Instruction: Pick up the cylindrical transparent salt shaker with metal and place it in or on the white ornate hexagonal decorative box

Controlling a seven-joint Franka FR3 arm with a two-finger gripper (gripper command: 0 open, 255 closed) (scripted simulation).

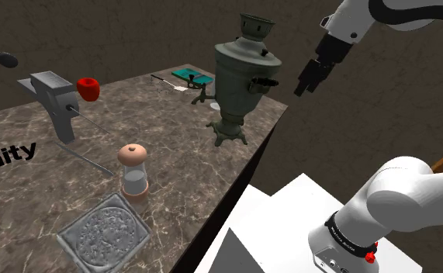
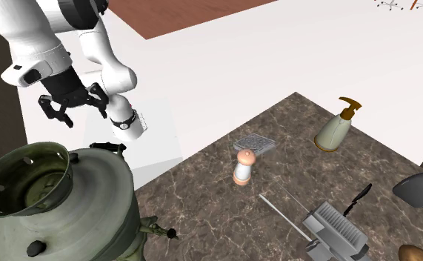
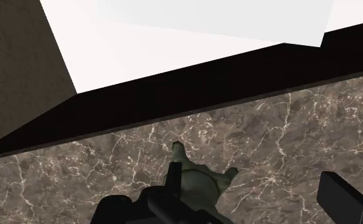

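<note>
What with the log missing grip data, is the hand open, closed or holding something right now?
Hand: open, holding nothing.

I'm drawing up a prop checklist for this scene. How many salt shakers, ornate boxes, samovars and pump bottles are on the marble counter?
Salt shaker: 1
Ornate box: 1
Samovar: 1
Pump bottle: 1
Total: 4
</note>
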